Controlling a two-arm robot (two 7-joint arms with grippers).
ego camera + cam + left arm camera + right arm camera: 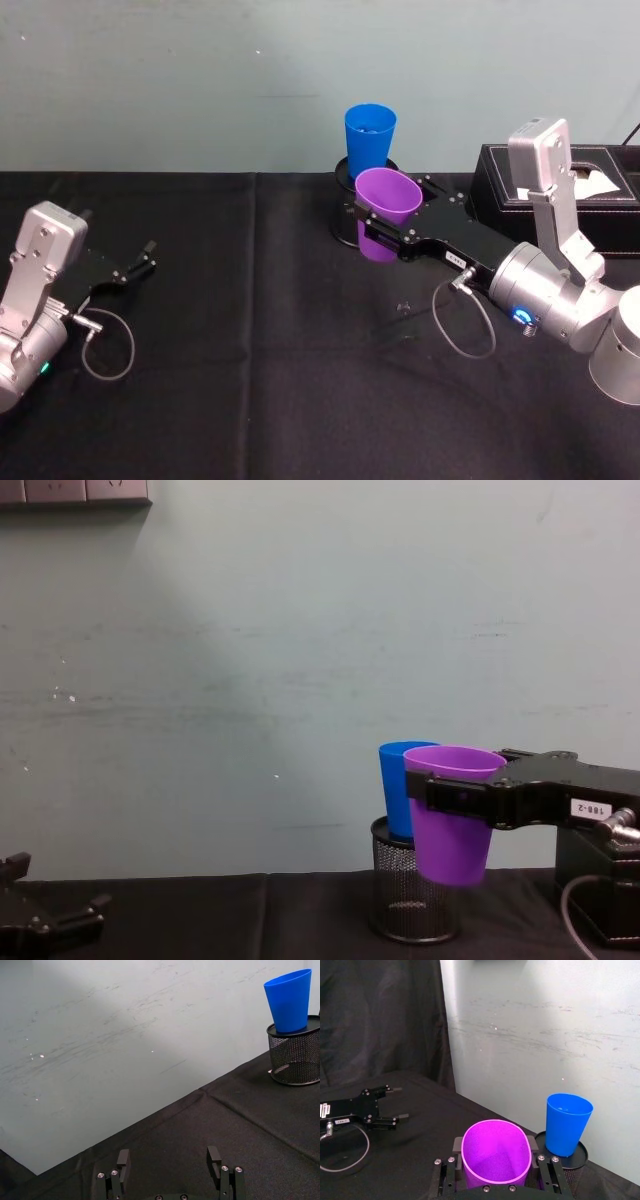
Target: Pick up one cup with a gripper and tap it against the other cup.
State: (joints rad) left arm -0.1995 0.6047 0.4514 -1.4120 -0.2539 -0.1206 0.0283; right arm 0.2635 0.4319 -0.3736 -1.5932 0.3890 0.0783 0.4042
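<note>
Black worktop (250, 400) lay below; right claw (383, 226) pinched purple cup (390, 198) aloft at centre frame, just beside blue cup (369, 135) atop mesh pot (405, 900), seemingly poised to tap; left claw (146, 257) lay spread, lower left.

Soft, even room light, no glare. The wall (250, 630) gets dimmer up and left of the right pincer (386, 232), the purple cup (390, 195) it clamps glows, and the black table (250, 400) below swallows shadows.

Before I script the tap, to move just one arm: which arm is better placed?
Right: the right gripper holds the purple cup raised beside the blue cup on the mesh pot. The left gripper lies open, far off.
</note>
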